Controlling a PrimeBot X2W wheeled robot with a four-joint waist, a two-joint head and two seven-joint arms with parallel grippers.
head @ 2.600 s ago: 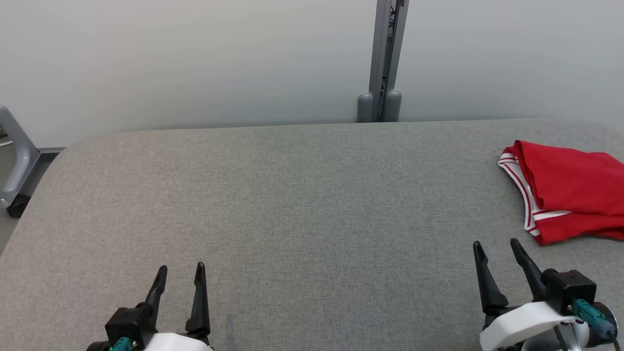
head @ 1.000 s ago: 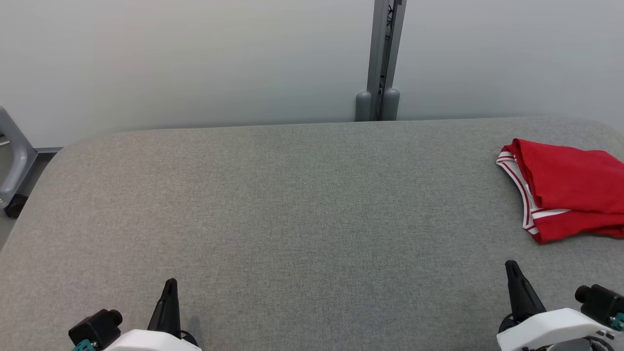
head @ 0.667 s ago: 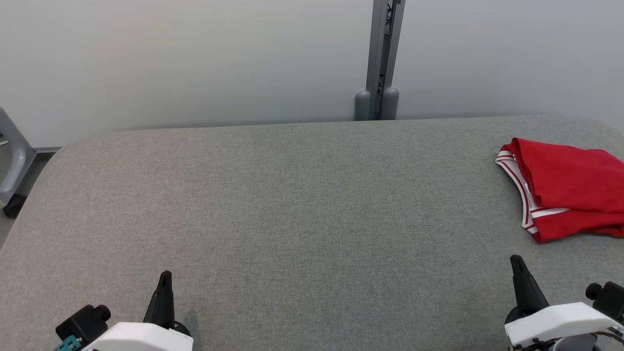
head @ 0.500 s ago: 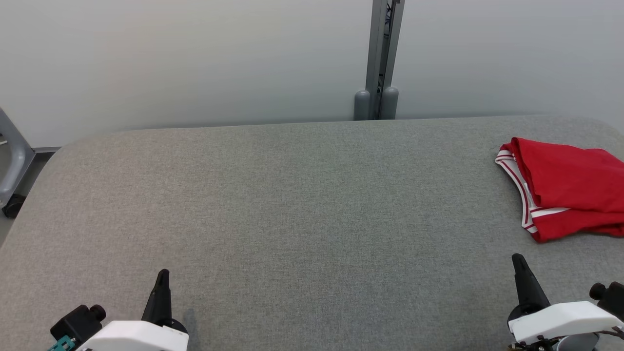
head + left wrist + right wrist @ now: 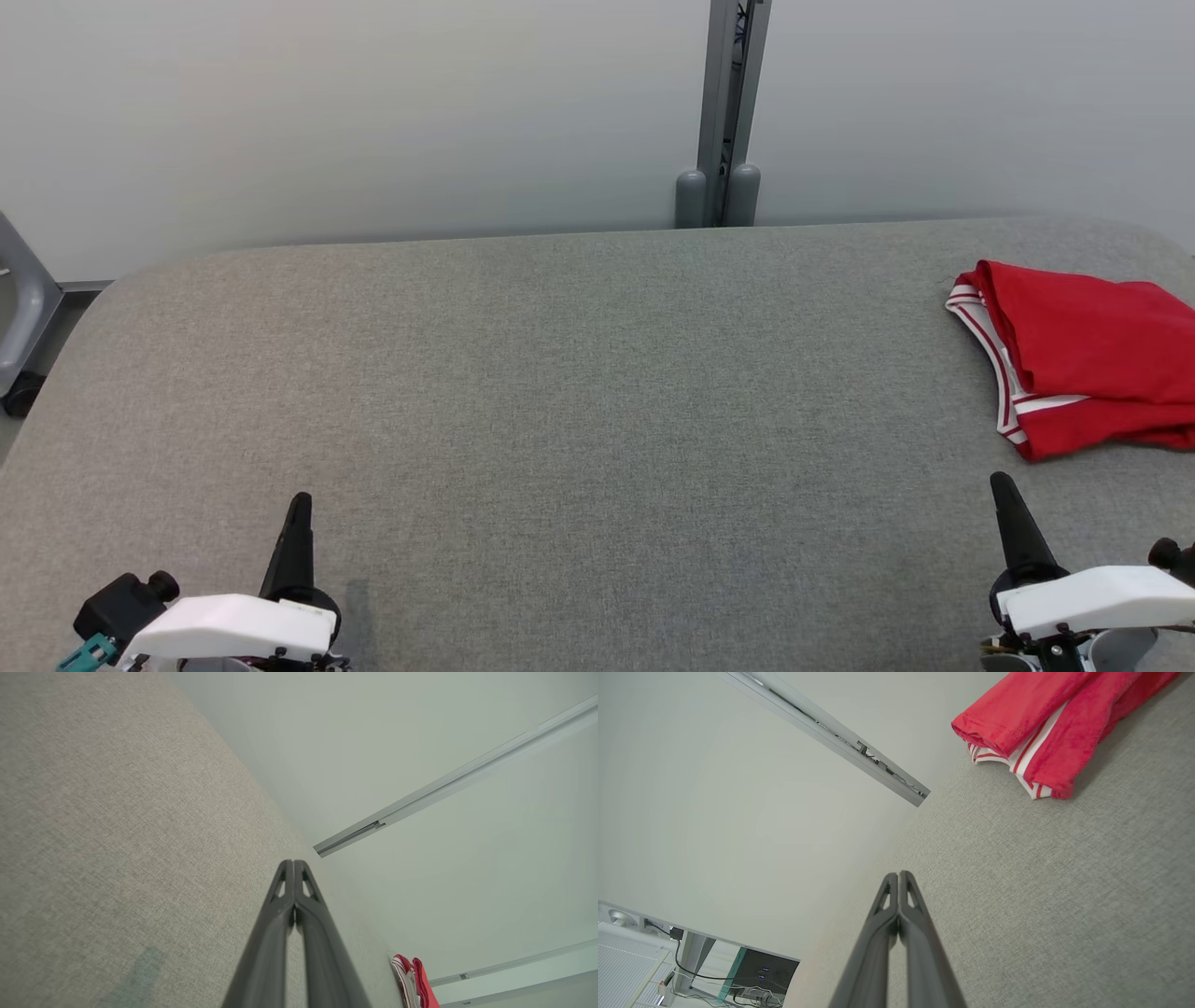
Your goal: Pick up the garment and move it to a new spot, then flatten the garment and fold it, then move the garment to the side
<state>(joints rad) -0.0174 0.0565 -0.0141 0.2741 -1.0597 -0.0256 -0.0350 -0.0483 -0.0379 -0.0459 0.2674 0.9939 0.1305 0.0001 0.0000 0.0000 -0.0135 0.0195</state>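
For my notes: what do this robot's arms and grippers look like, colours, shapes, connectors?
The left gripper and right gripper have long, black, tapering fingers with small triangular cut-outs near the tips. White moulded wrist shells, a black block beside each, and a teal connector on the left.

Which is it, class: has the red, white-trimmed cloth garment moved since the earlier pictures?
No. The red, white-trimmed cloth garment lies as far right of the grey upright post as before; the slight shift is the camera's.
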